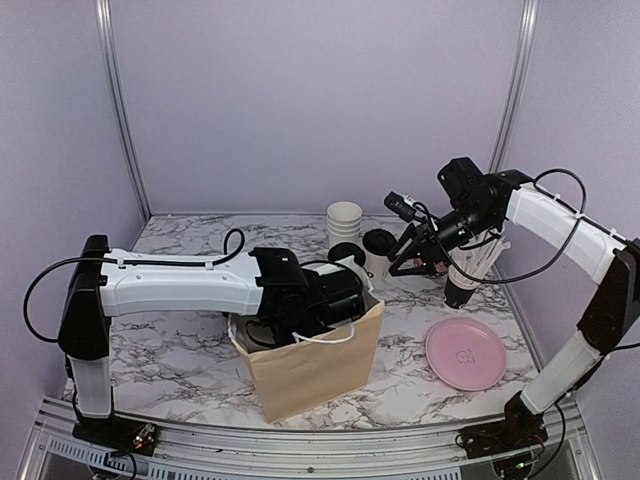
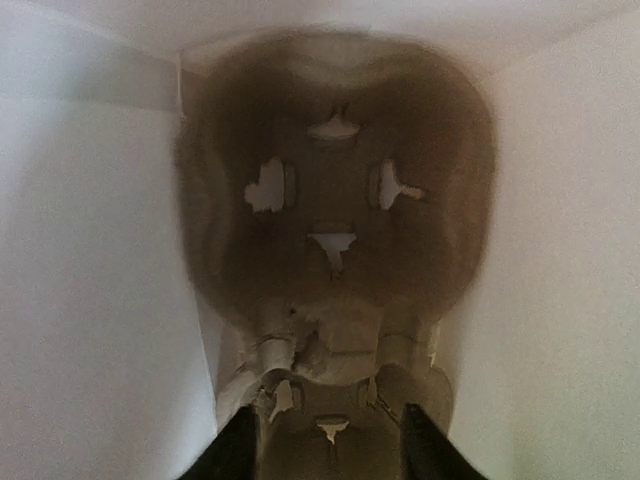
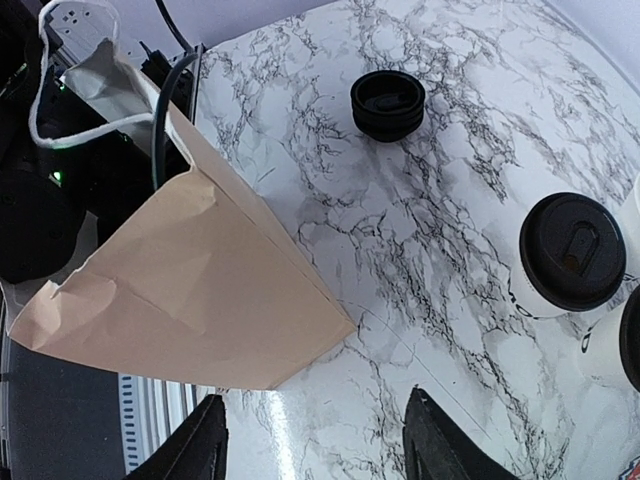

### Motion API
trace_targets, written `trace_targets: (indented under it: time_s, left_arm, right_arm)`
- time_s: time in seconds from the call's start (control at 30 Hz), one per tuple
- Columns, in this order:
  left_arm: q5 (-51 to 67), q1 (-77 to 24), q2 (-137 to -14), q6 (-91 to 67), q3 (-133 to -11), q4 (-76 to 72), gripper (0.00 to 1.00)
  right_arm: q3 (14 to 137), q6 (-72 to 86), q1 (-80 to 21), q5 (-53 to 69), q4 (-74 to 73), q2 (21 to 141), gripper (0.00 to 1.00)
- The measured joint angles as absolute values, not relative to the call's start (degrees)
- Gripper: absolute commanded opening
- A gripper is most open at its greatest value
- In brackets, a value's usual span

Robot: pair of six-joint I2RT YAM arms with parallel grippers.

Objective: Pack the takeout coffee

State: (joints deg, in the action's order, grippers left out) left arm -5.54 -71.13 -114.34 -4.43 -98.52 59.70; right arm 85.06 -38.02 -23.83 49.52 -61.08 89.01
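left gripper [image 2: 333, 455]: parted, empty, deep in paper bag [image 1: 315, 365] above cup carrier [image 2: 335, 200] | right gripper [image 3: 315, 440]: parted, empty | takeout coffee [image 3: 570, 250]: upright on table [image 3: 420, 200] beside bag | risk: left arm [image 1: 190, 280] fills the bag mouth (collision or tipped bag likely if the coffee comes in now)

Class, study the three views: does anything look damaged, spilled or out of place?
Nothing is spilled. Inside the paper bag, the brown pulp cup carrier looks ragged near the left gripper, with pale, torn-looking patches; whether that is real damage is unclear.
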Motion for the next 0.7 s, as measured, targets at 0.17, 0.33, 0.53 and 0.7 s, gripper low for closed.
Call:
trace_targets:
  time_s: [0.17, 0.33, 0.53, 0.7]
  left_arm:
    - [-6.72, -71.13, -110.93, -4.29, -98.76, 59.81, 0.62]
    - [-8.23, -71.13, -103.92, -3.97, -103.13, 59.88, 0.62]
    - [-10.20, -71.13, -96.40, -3.25, -108.75, 59.44, 0.62]
    - [-10.31, -71.13, -91.35, -3.01, -107.02, 55.75, 0.62]
  right_arm:
    - [85.14, -38.02, -23.83, 49.54, -61.12, 89.01, 0.59]
    - [85.47, -37.98, -23.83, 49.60, -61.10, 89.01, 0.58]
    - [86.59, -37.54, -23.83, 49.21, -61.04, 89.01, 0.58]
    - [87.61, -34.96, -23.83, 44.88, -58.89, 88.99, 0.58]
